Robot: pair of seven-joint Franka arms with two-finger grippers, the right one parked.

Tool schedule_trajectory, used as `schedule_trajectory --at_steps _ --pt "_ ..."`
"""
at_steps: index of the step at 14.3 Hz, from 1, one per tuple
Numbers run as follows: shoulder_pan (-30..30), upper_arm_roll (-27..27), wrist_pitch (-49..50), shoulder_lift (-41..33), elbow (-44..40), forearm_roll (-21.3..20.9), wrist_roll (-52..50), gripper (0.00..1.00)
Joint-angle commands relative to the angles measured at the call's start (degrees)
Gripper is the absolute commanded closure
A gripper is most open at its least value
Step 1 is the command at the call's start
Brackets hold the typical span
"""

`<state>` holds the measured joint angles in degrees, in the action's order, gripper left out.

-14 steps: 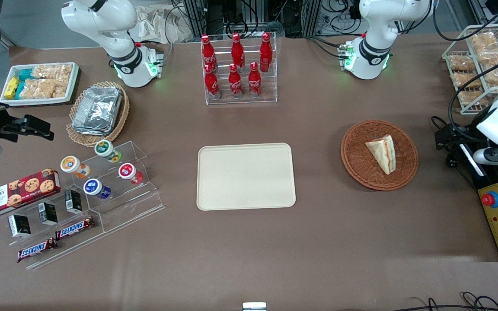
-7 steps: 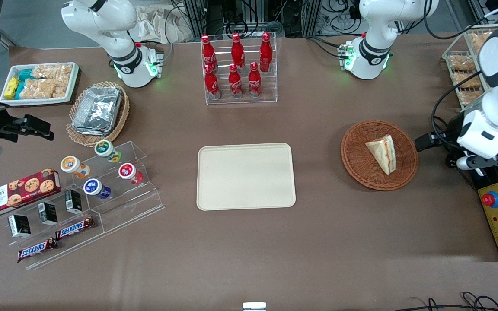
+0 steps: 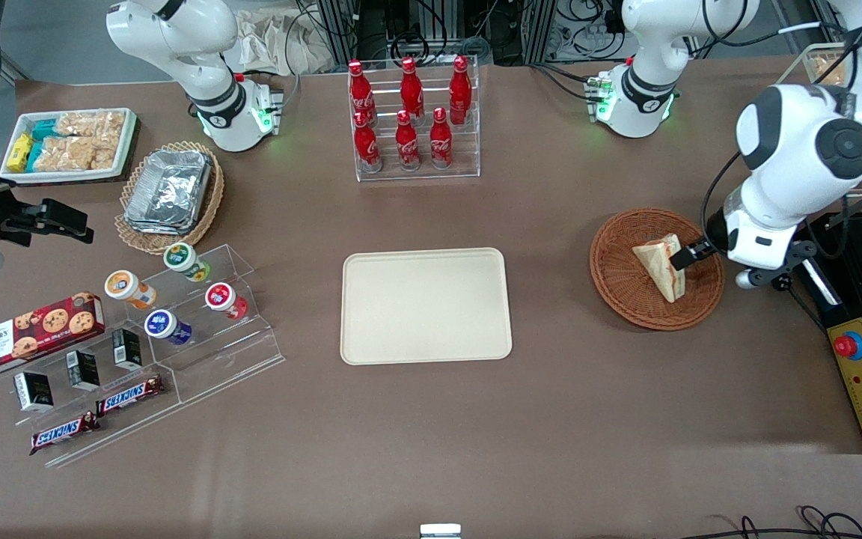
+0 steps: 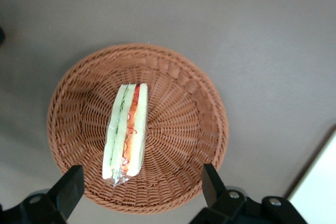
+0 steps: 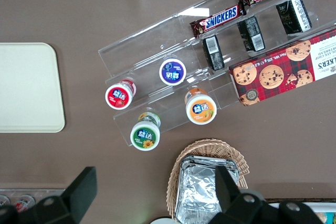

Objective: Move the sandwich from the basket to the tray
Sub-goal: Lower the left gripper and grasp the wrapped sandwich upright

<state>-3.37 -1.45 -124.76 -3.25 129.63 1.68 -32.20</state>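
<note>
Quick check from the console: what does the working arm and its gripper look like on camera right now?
The left arm is glossy white with dark grey joint caps and black cables looping along it. Its base glows green. The gripper, over the basket by the sandwich, has black fingers, open wide.

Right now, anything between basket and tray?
Nothing: bare brown table between basket and tray in the front view. Gripper hovers open above the sandwich.

End effector (image 4: pixel 139 190) high, pointing down, fingers (image 4: pixel 68 190) wide apart.
</note>
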Motion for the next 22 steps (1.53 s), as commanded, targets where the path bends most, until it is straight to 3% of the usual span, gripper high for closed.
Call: schedule_trajectory --at_steps 1,5,8,14,16,17,18,19,22 --pt "0.0 -0.1 -8.9 -1.4 8.0 0.3 -1.5 0.0" --pt "0.6 0.1 -15.4 -0.9 14.9 0.2 -1.4 0.0" --pt "0.9 0.3 -16.7 0.3 16.1 0.2 -1.4 0.0" --pt "2.6 0.2 -29.5 7.4 18.6 0.2 -1.4 0.0" --pt "2.5 0.2 -31.5 8.8 18.6 0.2 -1.4 0.04" --pt "2.3 0.2 -31.5 8.8 18.7 0.1 -1.4 0.27" --pt "2.3 0.1 -31.4 8.4 18.9 0.2 -1.5 0.67" --pt "2.3 0.1 -31.4 8.3 19.2 0.2 -1.6 1.0" --pt "2.0 0.0 -30.8 6.8 18.1 0.2 -1.5 1.0"
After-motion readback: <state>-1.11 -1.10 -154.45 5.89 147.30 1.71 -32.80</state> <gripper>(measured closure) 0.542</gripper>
